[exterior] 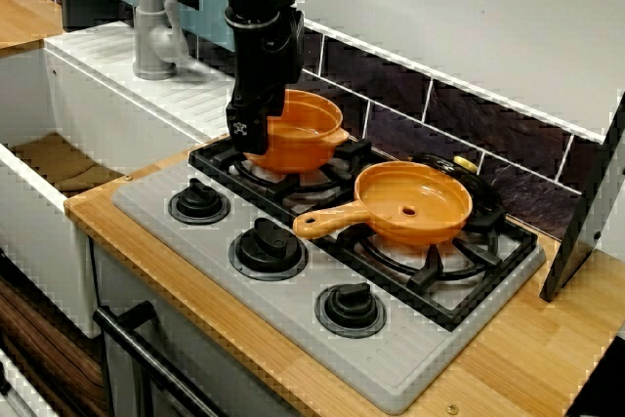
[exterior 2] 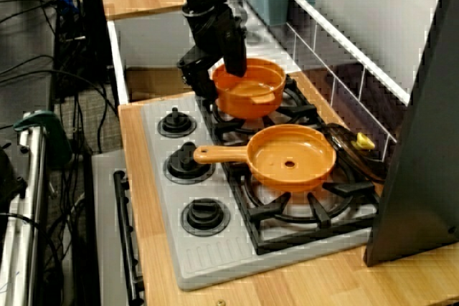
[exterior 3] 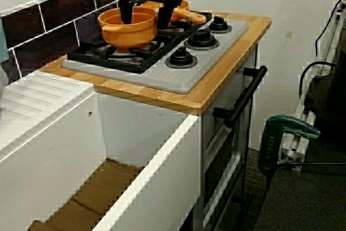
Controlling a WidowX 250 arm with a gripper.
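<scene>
In the view from the front, an orange pot (exterior: 305, 139) stands on the back-left burner of a toy stove (exterior: 391, 358). My black gripper (exterior: 262, 124) comes down over the pot's near-left wall. In the view from the left side, one finger (exterior 2: 233, 62) reaches inside the pot (exterior 2: 251, 94) and the other stays outside it. The view from the sink side shows the gripper (exterior 3: 145, 20) with its fingers set wide apart, open, astride the wall of the pot (exterior 3: 127, 31). An orange frying pan (exterior: 410, 204) sits on the right burner, its handle pointing toward the knobs.
Three black knobs (exterior: 267, 246) line the stove's front. A black dish with something yellow (exterior: 465, 164) lies behind the pan. A grey tap (exterior: 151, 26) and a white sink (exterior: 59, 134) lie to the left. A dark panel (exterior: 586, 222) leans at the right.
</scene>
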